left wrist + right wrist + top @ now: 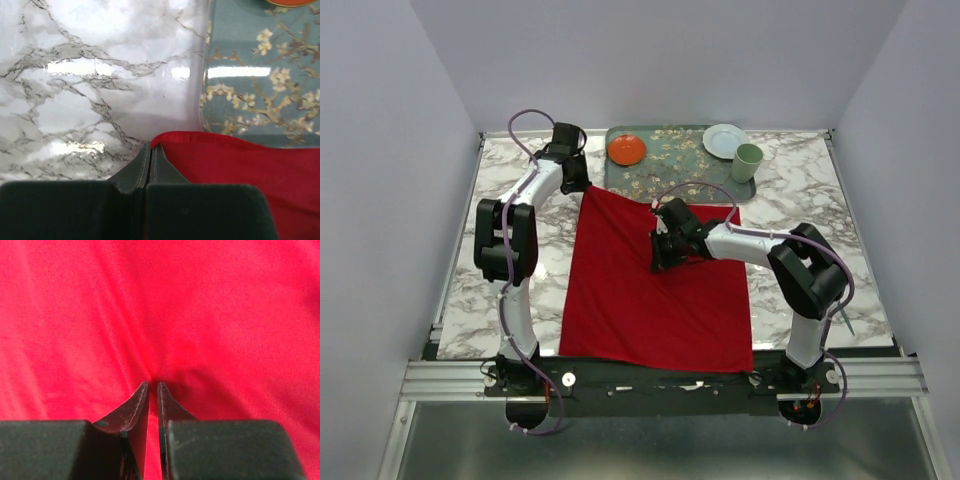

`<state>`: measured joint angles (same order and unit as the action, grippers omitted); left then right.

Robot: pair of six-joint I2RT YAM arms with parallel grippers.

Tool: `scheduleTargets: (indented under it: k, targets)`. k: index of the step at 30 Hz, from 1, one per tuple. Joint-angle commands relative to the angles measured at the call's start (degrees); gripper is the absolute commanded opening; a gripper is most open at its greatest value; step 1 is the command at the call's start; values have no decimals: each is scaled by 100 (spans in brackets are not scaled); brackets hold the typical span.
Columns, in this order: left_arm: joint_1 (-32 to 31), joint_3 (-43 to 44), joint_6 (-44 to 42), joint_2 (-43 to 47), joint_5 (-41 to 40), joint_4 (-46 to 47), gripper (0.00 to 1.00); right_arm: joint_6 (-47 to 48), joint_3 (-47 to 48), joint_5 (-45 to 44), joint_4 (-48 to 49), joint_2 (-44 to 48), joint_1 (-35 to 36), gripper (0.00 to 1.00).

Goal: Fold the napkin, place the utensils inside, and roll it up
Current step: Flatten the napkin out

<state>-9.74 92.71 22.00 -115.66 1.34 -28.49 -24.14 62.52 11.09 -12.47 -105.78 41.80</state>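
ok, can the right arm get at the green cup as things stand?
Probably not yet: the way to the green cup looks clear, but the right tool is pinched on the napkin.

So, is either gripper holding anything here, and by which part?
Both hold the napkin. The left gripper is shut on its far left corner; the right gripper pinches a pucker of cloth toward its middle.

This is a robot lab test cell: plain white panels (390, 200) box in a marble-patterned table (820, 210), with a cabled left arm (520, 205) and right arm (760, 245) bolted to an aluminium rail (660, 378).
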Motion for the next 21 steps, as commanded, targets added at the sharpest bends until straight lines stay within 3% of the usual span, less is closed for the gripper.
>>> scheduleTargets:
  k: [1,3,5,6,7,12,13,15,18,21]
  targets:
    - [33,512,-468,-633,-397,-710,0,348,471,-669,-449,-444,-14,19]
    - [42,451,-521,-581,-573,-719,0,401,550,-880,-598,-383,-14,19]
    - [42,354,-547,-458,-731,-754,7,542,603,-925,-747,-286,-5,19]
    - [42,319,-530,-406,-845,-772,14,559,621,-907,-774,-164,12,20]
    - [42,275,-495,-248,-907,-781,29,577,647,-872,-792,-93,30,22]
    - [33,-366,-179,630,-978,-711,44,446,517,-696,-1047,434,100,50]
    - [25,-507,-100,954,-1065,-650,63,384,411,-774,-1047,722,91,52]
    - [-63,-928,110,1220,-1066,-597,78,375,121,-916,-1047,935,56,59]
    - [-256,-1552,287,1677,-619,-325,80,331,-29,-1074,-1099,1138,-66,62]
    - [-494,-2106,445,2099,-697,-87,84,340,-108,-1259,-1161,1191,-303,63]
